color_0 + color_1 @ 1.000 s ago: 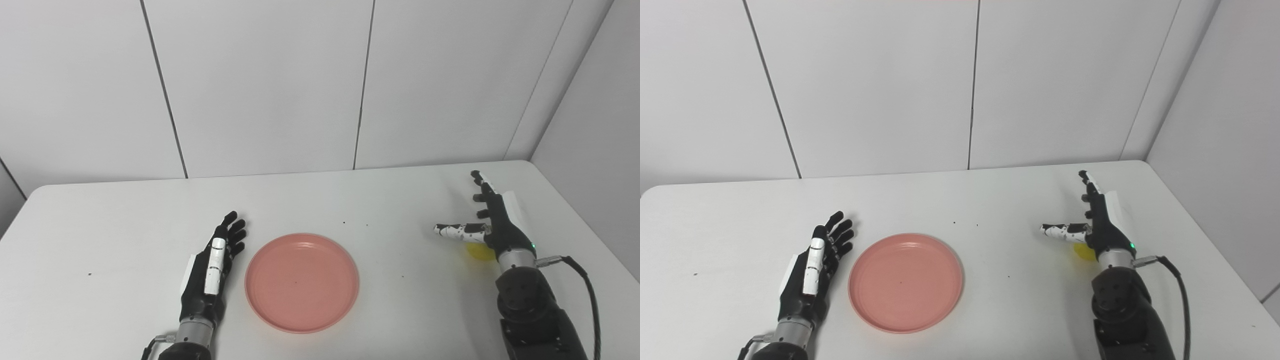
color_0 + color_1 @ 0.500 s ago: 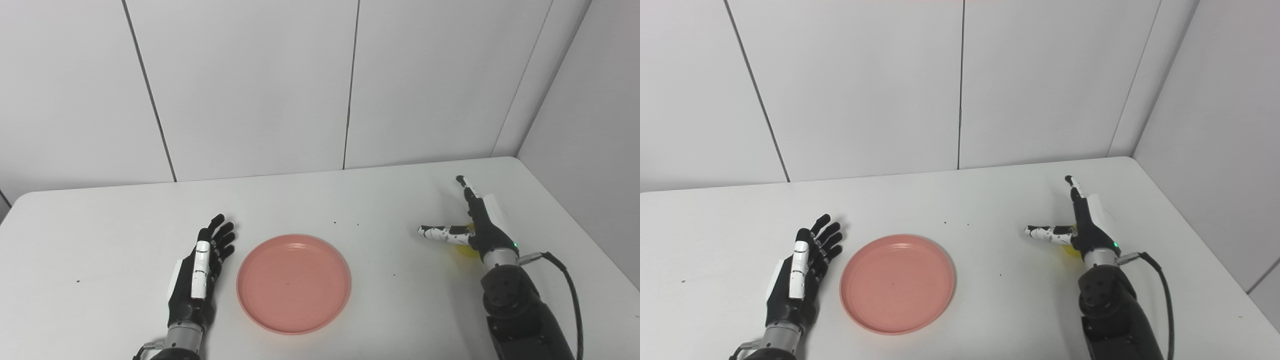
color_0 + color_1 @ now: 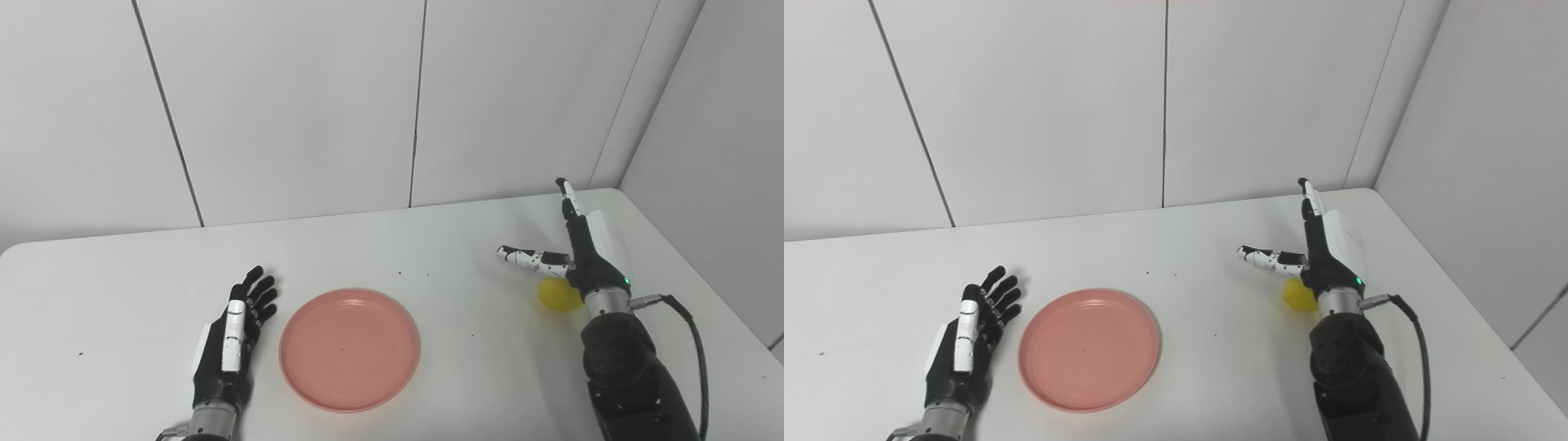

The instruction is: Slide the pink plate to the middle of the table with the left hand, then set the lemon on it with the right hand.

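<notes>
The pink plate (image 3: 350,349) is seen low at centre of the desk (image 3: 392,245), the lemon (image 3: 558,295) right of it, newly uncovered as the empty, spread right robot hand (image 3: 579,260) was raised, the left robot hand (image 3: 236,331) lying open, so grasping is judged pending

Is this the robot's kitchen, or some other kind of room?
Probably a test room or lab, not a kitchen. There is only a plain white table in a corner of bare white wall panels, with one pink plate and one lemon laid out for the robot.
</notes>
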